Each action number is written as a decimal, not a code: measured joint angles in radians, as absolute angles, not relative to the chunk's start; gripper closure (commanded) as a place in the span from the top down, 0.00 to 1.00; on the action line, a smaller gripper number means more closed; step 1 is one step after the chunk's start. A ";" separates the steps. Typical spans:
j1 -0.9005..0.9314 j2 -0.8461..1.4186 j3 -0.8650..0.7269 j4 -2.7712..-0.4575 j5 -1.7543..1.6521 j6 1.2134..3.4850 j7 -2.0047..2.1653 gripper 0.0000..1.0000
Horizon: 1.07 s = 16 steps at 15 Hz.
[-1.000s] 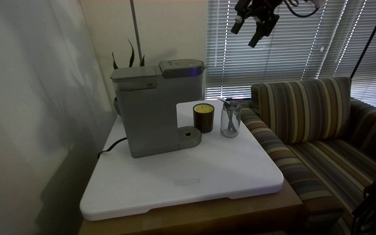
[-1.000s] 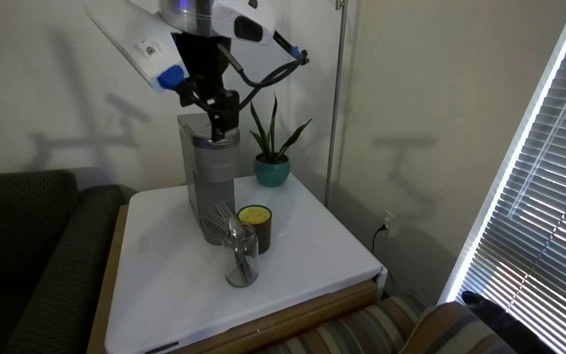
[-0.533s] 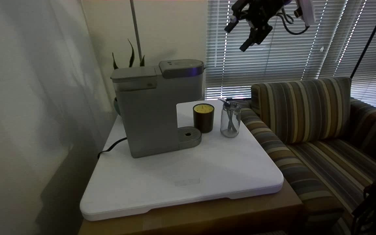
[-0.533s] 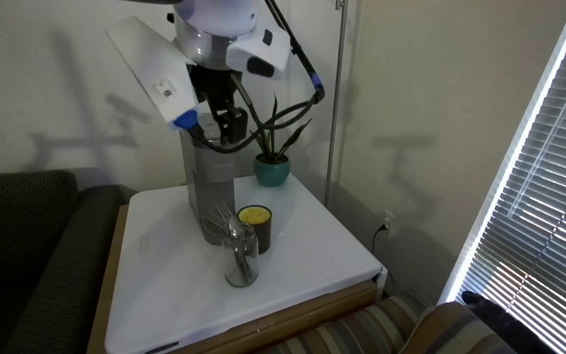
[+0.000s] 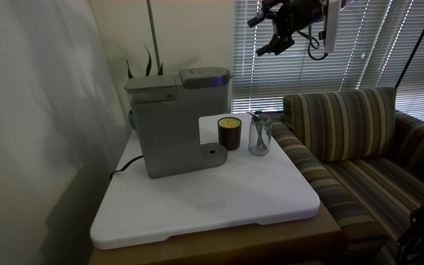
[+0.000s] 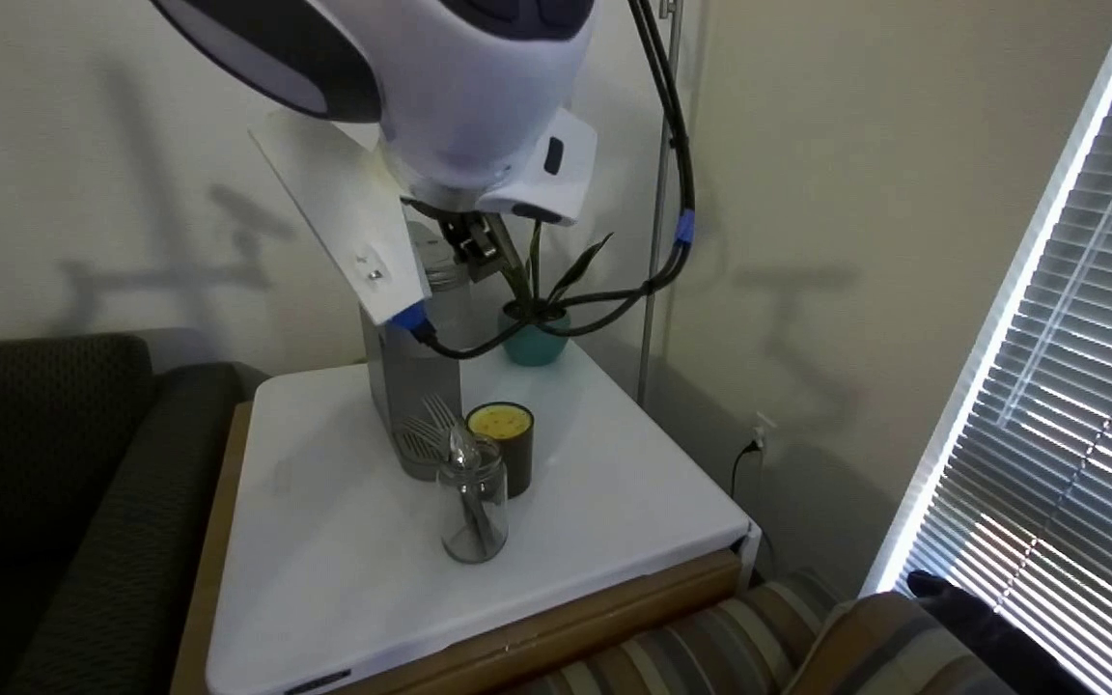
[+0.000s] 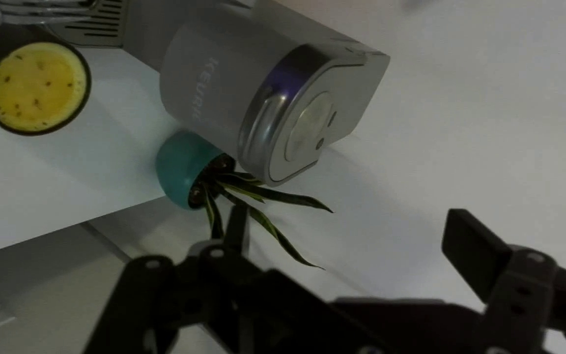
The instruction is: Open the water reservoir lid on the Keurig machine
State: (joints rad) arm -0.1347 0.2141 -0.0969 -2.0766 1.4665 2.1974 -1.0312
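The grey Keurig machine [image 5: 171, 136] stands upright on the white table. It also shows in the wrist view [image 7: 214, 73] and, partly covered by the arm, in an exterior view [image 6: 411, 386]. The thin grey water reservoir lid [image 5: 151, 82] lies flat and closed on the machine's rear top, beside the taller head [image 5: 204, 73]. My gripper [image 5: 256, 37] is open and empty, above the machine's height and apart from it on the head's side. In the wrist view the gripper [image 7: 347, 221] has its fingers wide apart with only wall and leaf tips between them.
A dark cup with yellow contents [image 5: 229, 136] and a glass jar with cutlery [image 5: 260, 140] stand by the drip base on the white table [image 5: 234, 191]. A plant in a teal pot [image 6: 534, 343] stands beside the machine. A pole [image 6: 653, 290] and walls are behind; a striped couch [image 5: 341, 129] adjoins.
My gripper has moved a little toward the machine and tilted from pointing steeply down to nearer level. The arm's wrist has come lower in an exterior view and covers more of the machine's top.
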 measured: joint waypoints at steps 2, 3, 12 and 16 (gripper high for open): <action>-0.133 0.240 -0.097 -2.069 1.481 2.163 -1.053 1.00; -0.131 0.242 -0.097 -2.069 1.481 2.163 -1.052 1.00; -0.113 0.242 -0.097 -2.071 1.418 2.201 -1.014 0.98; -0.111 0.246 -0.098 -2.075 1.371 2.240 -0.964 0.64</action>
